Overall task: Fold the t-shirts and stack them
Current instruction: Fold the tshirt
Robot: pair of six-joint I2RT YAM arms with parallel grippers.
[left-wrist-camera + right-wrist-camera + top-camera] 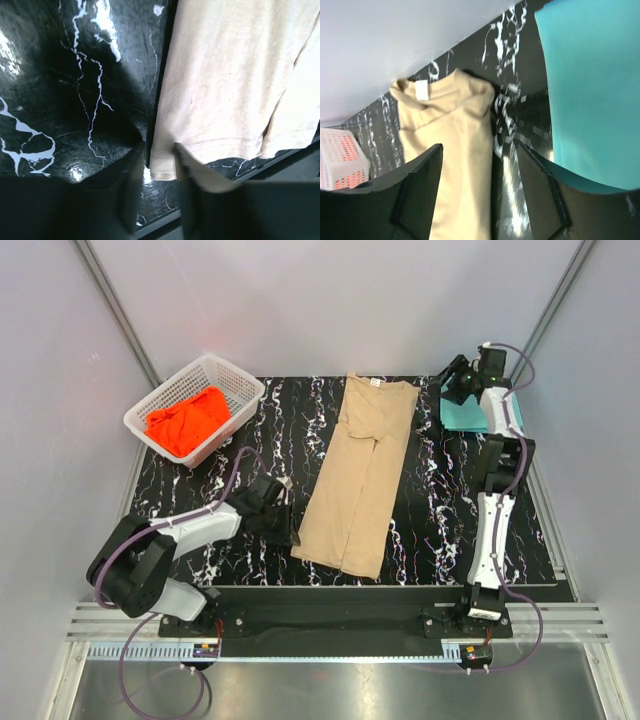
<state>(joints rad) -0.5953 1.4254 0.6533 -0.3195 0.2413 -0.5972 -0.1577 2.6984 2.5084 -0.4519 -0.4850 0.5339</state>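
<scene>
Tan shirt [365,470]: plain beige all over, with a small white label [422,91] at the collar. Teal shirt [468,412]: plain turquoise, no print. Orange shirt [188,420]: bright, reddish, plain. Basket [240,377]: white lattice, orange showing through the holes. Table [440,500]: glossy black, shot with white marble veins. Left gripper [285,525] and right gripper [452,380]: black. Arms [200,525]: white shells with black joints. Cables [235,475]: purple. Walls [330,300]: pale grey.
</scene>
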